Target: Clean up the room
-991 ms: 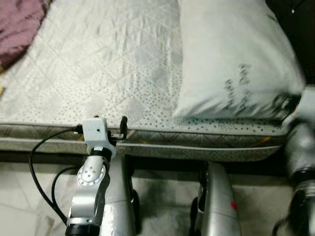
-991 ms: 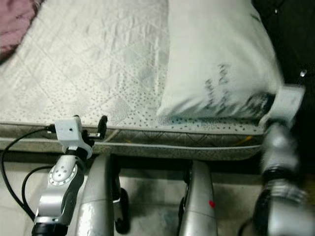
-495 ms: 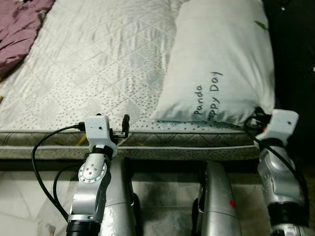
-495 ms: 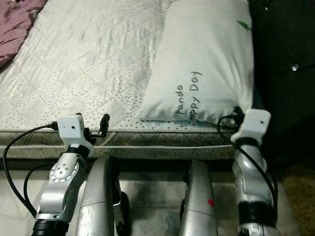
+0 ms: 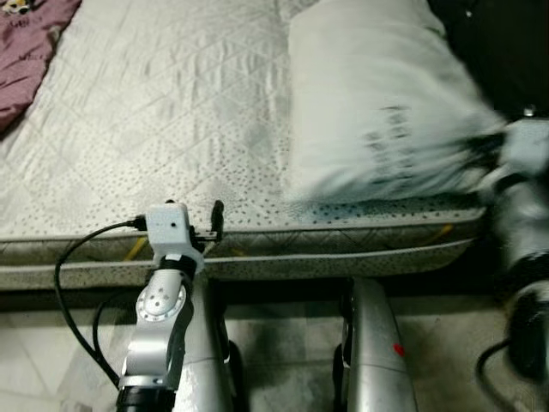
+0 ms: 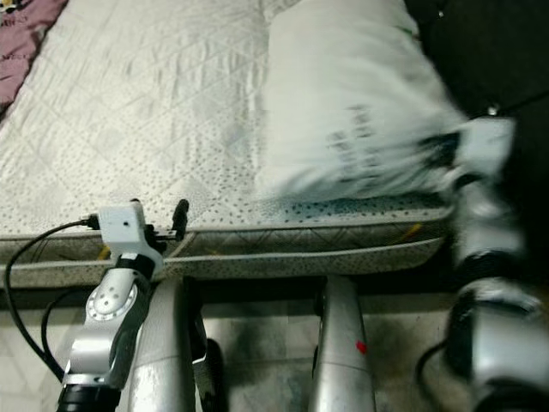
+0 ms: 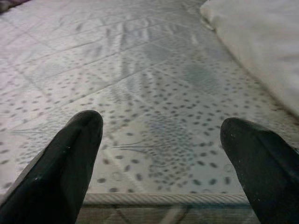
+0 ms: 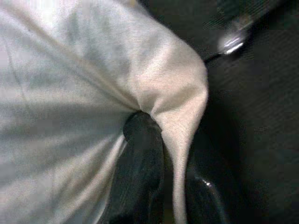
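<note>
Pinched by its near corner in the right gripper [image 8: 159, 154] at the bed's [image 5: 171, 129] right edge, the pillow [image 5: 377, 103] is best dragged slowly and kept low, while the left gripper [image 7: 161, 154] is held spread wide over the mattress edge.
</note>
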{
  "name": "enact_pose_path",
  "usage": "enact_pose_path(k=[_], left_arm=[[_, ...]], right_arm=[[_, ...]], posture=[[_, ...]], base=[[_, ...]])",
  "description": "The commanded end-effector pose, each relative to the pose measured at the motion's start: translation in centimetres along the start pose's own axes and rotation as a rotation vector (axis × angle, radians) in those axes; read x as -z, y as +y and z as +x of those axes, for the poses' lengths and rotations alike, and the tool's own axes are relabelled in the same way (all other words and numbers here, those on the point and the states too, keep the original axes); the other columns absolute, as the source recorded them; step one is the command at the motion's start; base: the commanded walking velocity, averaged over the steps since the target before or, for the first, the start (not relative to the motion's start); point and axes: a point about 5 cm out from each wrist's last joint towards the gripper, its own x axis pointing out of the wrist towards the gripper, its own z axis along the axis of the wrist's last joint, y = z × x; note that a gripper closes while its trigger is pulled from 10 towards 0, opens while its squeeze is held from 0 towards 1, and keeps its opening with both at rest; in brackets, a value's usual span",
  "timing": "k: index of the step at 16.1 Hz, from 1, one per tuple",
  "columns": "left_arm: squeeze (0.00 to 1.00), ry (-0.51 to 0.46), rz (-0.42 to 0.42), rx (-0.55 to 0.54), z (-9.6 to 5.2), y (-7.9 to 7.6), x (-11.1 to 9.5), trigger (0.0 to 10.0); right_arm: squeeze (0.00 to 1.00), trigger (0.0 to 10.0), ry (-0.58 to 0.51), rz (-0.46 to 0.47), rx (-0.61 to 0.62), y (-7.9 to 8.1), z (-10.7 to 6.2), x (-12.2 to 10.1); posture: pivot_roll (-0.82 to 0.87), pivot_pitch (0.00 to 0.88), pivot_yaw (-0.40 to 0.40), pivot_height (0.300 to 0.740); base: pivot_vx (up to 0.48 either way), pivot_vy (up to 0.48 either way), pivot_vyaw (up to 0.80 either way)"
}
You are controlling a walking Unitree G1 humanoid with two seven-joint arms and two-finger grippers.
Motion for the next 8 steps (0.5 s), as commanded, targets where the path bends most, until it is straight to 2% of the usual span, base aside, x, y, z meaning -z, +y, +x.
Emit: enact_pose_path(k=[1, 2, 5, 8], left_arm=[[0.0, 0.004, 0.012, -0.035, -0.3, 0.8, 0.2, 10.0], [0.0, 0.008, 0.01, -0.048, -0.5, 1.0, 0.4, 10.0], [0.0, 0.015, 0.006, -0.042, -0.7, 0.6, 0.7, 10.0], [0.0, 0.016, 0.01, -0.039, -0.5, 0.8, 0.6, 10.0]], right_arm=[[0.0, 0.0, -0.077, 0.007, 0.081, -2.2, 0.1, -2.4], [0.0, 0.0, -0.086, -0.008, 0.109, -3.6, 0.0, -3.4], [0.0, 0.0, -0.079, -0.026, 0.159, -5.3, -0.3, -3.5], [0.0, 0.0, -0.058, -0.036, 0.192, -6.5, -0.9, -2.6]], posture=[[0.0, 0.116, 0.043, 0.515], [-0.01, 0.116, 0.042, 0.515], [-0.02, 0.121, 0.047, 0.515], [-0.02, 0.122, 0.059, 0.515]], base=[[0.0, 0.0, 0.0], [0.0, 0.0, 0.0], [0.0, 0.0, 0.0], [0.0, 0.0, 0.0]])
